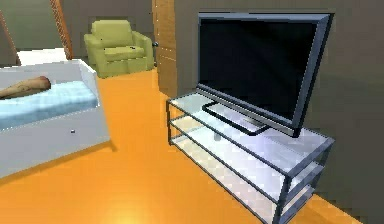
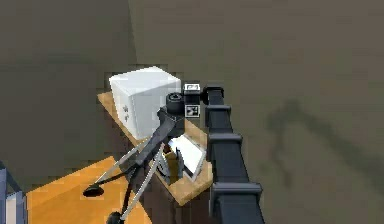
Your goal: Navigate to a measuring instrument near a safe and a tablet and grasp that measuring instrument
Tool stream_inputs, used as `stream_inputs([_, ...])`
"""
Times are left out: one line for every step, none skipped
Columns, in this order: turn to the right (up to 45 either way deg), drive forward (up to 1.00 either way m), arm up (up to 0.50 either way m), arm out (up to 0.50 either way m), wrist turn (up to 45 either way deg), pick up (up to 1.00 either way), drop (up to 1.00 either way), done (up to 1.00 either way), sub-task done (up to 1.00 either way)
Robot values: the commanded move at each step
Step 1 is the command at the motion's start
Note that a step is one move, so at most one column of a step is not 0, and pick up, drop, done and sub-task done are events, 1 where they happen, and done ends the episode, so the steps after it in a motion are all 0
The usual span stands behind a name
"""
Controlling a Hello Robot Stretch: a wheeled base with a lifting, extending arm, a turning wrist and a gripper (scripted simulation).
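Note:
In the arm side view a white boxy safe (image 2: 143, 95) stands on a wooden table (image 2: 108, 103) against the dark wall. In front of it on the same table leans a white flat slab (image 2: 188, 155), perhaps the tablet. Beside that slab stands a small brownish upright thing (image 2: 170, 166), too small to name. The dark arm (image 2: 232, 160) rises past the table's right end. Its gripper (image 2: 107, 202) reaches down to the left, with thin fingers (image 2: 135, 160) crossing the table's front edge. Only bare orange floor lies behind the fingertips, so it holds nothing.
In the forward view a large black television (image 1: 262, 65) sits on a glass stand (image 1: 290, 150) at the right. A white bed (image 1: 50, 115) with a pale blue mattress is at the left, and a green armchair (image 1: 118, 50) stands behind. Orange floor (image 1: 130, 180) lies between them.

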Motion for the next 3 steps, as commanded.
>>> stream_inputs([0.0,0.0,0.0,0.0,45.0,0.0,0.0,0.0,0.0])
stream_inputs([0.0,0.0,0.0,0.0,45.0,0.0,0.0,0.0,0.0])
stream_inputs([0.0,0.0,0.0,0.0,24.0,0.0,0.0,0.0,0.0])
